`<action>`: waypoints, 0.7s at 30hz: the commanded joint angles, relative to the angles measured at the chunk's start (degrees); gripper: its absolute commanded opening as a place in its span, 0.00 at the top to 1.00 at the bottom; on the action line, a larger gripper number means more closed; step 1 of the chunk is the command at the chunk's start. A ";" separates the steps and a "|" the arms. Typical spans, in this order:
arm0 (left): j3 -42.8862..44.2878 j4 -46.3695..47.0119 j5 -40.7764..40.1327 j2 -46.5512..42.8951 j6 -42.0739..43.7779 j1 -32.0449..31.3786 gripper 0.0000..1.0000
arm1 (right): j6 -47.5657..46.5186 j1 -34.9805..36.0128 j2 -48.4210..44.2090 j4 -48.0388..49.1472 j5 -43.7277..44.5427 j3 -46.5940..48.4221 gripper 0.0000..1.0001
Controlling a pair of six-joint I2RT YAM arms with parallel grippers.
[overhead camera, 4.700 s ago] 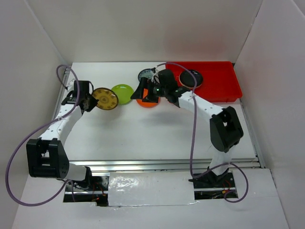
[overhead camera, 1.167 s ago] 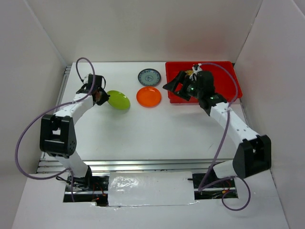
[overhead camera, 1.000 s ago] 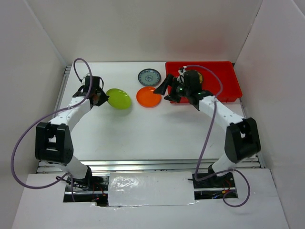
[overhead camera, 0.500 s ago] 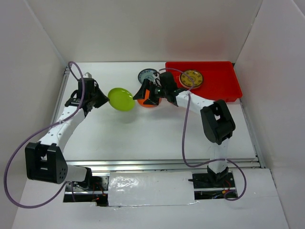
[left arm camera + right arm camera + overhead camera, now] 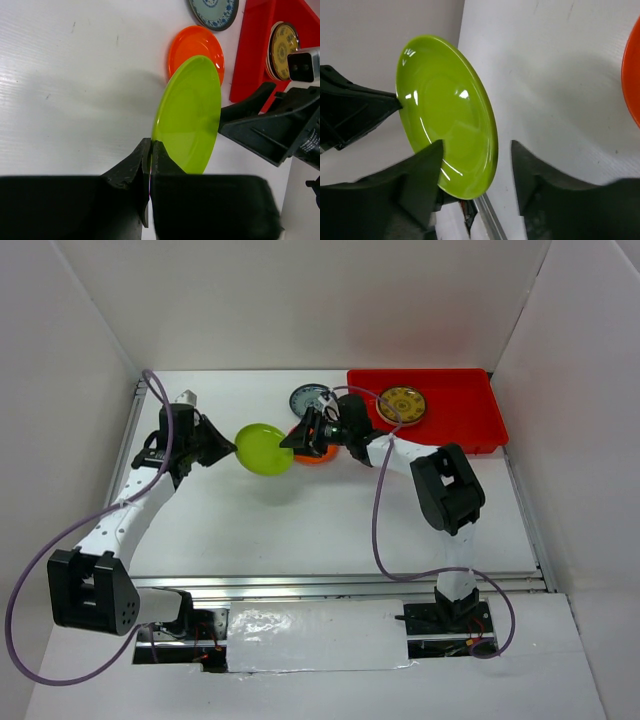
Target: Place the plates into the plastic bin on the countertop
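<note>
Above white counter (image 5: pixel 300 530) | left claw (image 5: pixel 150 150) pinches lime-green round saucer (image 5: pixel 264 449), right claw (image 5: pixel 477 145) wide astride it | red plastic bin (image 5: pixel 460 430): gold plate (image 5: pixel 401 404) in; orange saucer (image 5: pixel 195 45), blue-grey saucer (image 5: pixel 305 398) outside

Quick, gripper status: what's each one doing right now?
Left gripper: shut on the lime green plate, gripping its rim.
Right gripper: open, straddling the same plate's opposite edge, not clamped on it.

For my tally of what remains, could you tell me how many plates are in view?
4: green in the left gripper, orange and blue on the table, gold in the bin; others may lie hidden under it.
</note>
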 commanded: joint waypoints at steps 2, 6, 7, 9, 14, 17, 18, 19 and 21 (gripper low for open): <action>-0.22 3.50 2.75 -2.34 -0.97 0.02 1.00 | 3.44 -0.19 0.34 9.45 -1.31 -1.63 0.56; 0.48 3.94 2.83 -0.68 -1.23 0.11 1.00 | 3.98 -0.72 -2.89 11.21 0.98 -4.71 1.00; 0.66 4.55 3.36 -0.32 -1.49 0.20 1.00 | 3.89 -0.89 -3.69 11.39 1.50 -5.24 1.00; 1.27 5.43 5.37 1.70 -2.46 1.07 0.92 | 3.98 -1.77 -5.89 11.74 3.08 -7.00 1.00; 4.61 3.51 -0.84 4.25 -4.31 1.34 0.01 | 3.01 -6.51 -12.29 3.41 11.51 -9.02 1.00; 5.06 1.91 -5.42 4.69 -4.40 1.25 0.01 | 3.45 -14.06 -17.04 -4.84 19.86 -11.82 1.00; 4.45 2.53 -5.34 4.78 -4.22 1.16 0.01 | 3.45 -18.60 -17.76 -5.65 21.10 -12.01 1.00; 4.09 3.40 -4.82 5.56 -4.05 0.73 0.01 | 2.49 -20.56 -18.20 -6.97 23.46 -11.66 1.00; 3.04 5.08 -4.46 7.75 -3.70 -0.58 0.01 | 0.04 -25.82 -17.33 -13.46 26.89 -7.90 1.00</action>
